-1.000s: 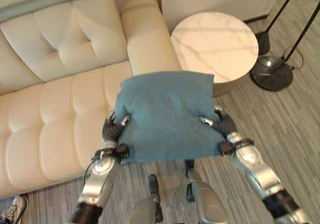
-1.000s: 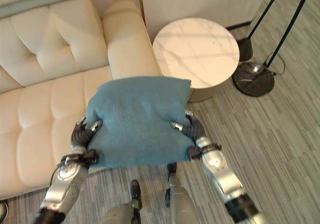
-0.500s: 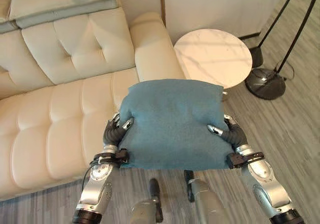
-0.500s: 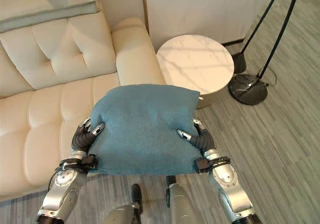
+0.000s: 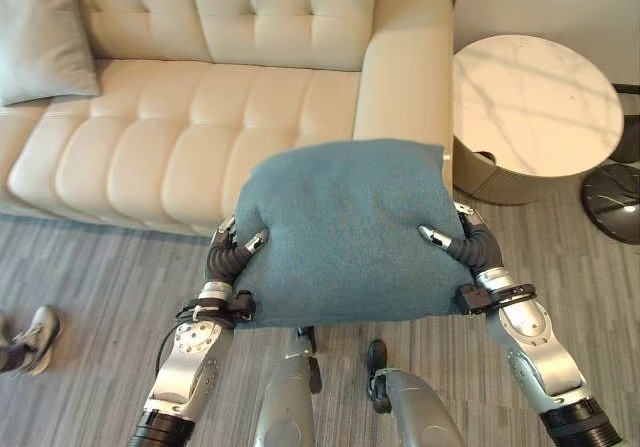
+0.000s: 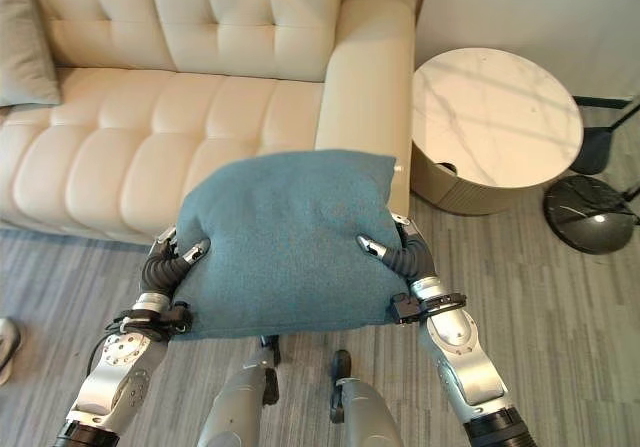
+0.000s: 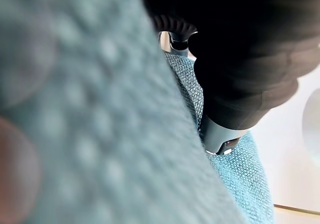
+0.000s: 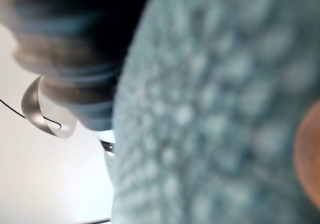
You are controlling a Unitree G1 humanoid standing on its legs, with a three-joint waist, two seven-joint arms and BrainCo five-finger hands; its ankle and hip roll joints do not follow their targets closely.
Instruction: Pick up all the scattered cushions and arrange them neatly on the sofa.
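Before the cream sofa (image 5: 200, 117), left hand (image 5: 232, 255) and right hand (image 5: 462, 245) clamp opposite edges of the teal cushion (image 5: 345, 227); it looks soft, light and compressible, best gripped at its sides.

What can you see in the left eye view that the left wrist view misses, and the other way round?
The left eye view alone shows the cream sofa, a grey cushion on it, the round marble table and the right hand. The left wrist view alone shows the cushion's weave up close. Both show the teal cushion gripped by the left hand.
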